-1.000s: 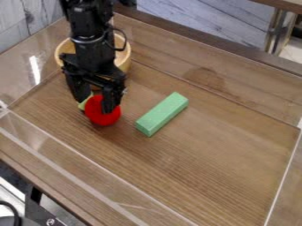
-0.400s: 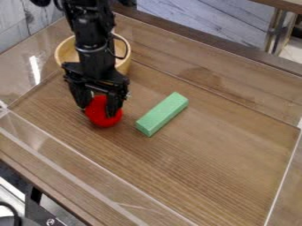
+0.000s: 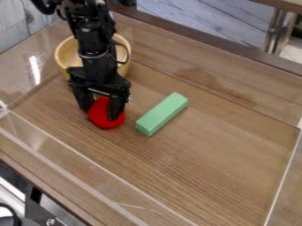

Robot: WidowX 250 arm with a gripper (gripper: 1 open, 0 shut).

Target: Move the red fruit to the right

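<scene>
In the camera view, the gripper [image 3: 101,107] is pointing straight down with its jaws standing wide apart, straddling the red fruit [image 3: 106,115] without clamping it. The fruit is sitting on the wooden table [image 3: 213,168], left of the green block [image 3: 162,114] and apart from it. A wooden bowl [image 3: 65,53] is resting behind the arm.

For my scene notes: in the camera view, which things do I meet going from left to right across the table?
Wooden bowl → red fruit, with the open end effector down around it → light-green block.
</scene>
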